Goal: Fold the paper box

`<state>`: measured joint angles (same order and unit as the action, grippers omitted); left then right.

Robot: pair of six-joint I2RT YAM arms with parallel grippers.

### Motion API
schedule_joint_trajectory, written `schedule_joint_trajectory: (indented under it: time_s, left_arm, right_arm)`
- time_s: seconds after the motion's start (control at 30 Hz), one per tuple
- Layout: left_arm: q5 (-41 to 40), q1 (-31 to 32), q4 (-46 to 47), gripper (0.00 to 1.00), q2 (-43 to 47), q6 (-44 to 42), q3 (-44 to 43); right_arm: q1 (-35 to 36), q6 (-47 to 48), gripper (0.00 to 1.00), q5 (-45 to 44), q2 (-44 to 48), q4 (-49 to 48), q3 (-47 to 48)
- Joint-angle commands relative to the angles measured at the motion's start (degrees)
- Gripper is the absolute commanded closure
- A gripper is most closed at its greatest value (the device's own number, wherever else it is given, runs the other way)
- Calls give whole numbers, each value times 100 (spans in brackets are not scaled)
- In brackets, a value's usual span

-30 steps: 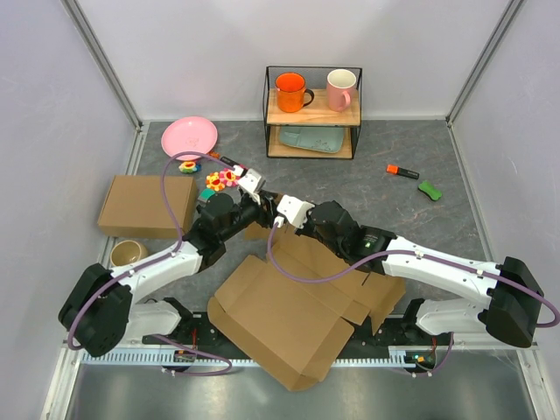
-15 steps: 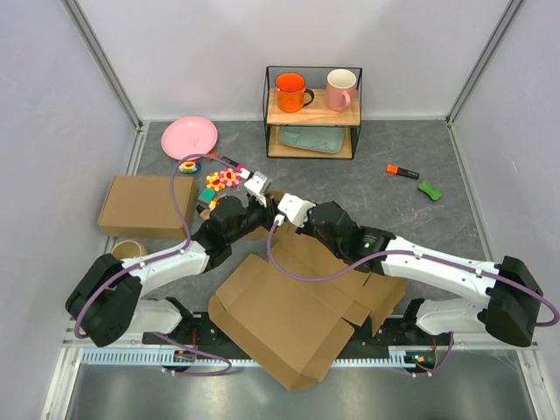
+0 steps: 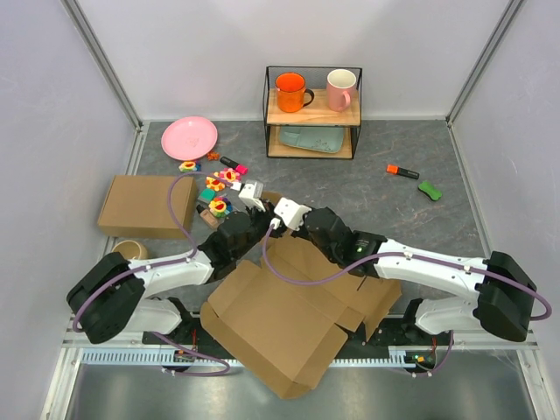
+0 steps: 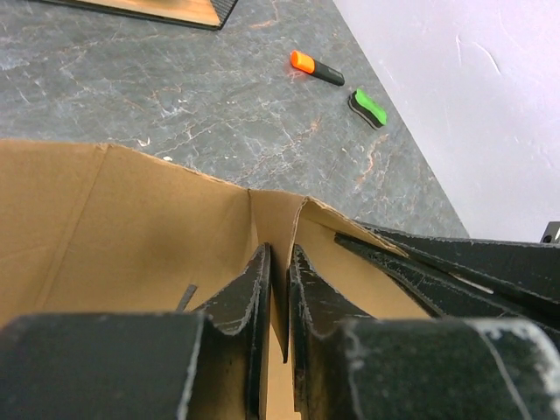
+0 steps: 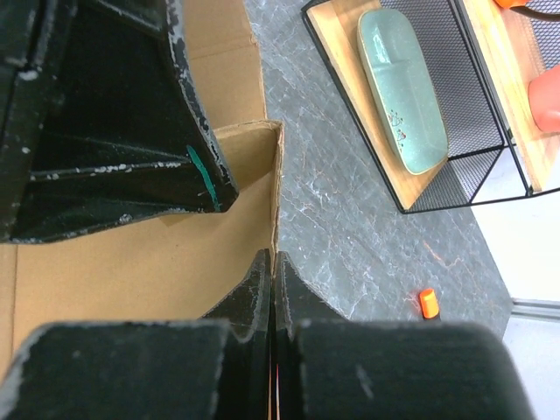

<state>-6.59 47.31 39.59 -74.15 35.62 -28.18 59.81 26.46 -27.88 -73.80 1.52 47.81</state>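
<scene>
Evidently the left claw (image 4: 278, 255) and right claw (image 5: 272, 262) each pinch a box (image 3: 280, 324) wall, likely to stand it upright.

The top view looks steeply down on the whole table (image 3: 367, 188) from its near edge. Both wrist views sit close over the paper box (image 4: 105, 227), facing outward; each shows the orange marker (image 4: 317, 68).

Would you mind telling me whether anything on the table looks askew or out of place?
Yes. The paper box lies skewed, and its near corner juts past the front edge of the table, over the rail. The left gripper and right gripper each have jaws shut on its raised far flaps.
</scene>
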Motion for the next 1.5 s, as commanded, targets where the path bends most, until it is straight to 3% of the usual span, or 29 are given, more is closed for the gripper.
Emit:
schedule_joint_trajectory:
  time_s: [0.0, 0.2, 0.33, 0.5, 0.7, 0.83, 1.0, 1.23, 1.47]
  left_arm:
    - [-510, 199, 470, 84, -56, 954, -117]
    - [-791, 349, 854, 76, -73, 1711, 31]
    - [-914, 367, 797, 67, 119, 1494, 68]
    - [-1274, 332, -766, 54, 831, 55, -274]
    - [-1678, 103, -2964, 43, 1745, -406, -574]
    - [-2012, 86, -3335, 38, 2606, -643, -311]
    - [-2532, -204, -3003, 27, 3336, -1161, 216]
    - [-707, -1539, -2563, 25, 2381, -1803, 191]
    - [624, -1892, -1956, 25, 1808, -2190, 129]
  right_arm:
    - [101, -176, 100, 72, -99, -398, -61]
    - [118, -167, 100, 63, -161, -442, -114]
    - [110, -88, 100, 98, -126, -372, -106]
    - [118, 52, 100, 90, -47, -30, 44]
    - [110, 175, 100, 37, 50, 252, 141]
    - [110, 254, 100, 72, 173, 357, 193]
    - [118, 561, 100, 134, 252, 498, 316]
    - [127, 878, 100, 116, 287, 656, 562]
    - [127, 887, 100, 186, 348, 710, 537]
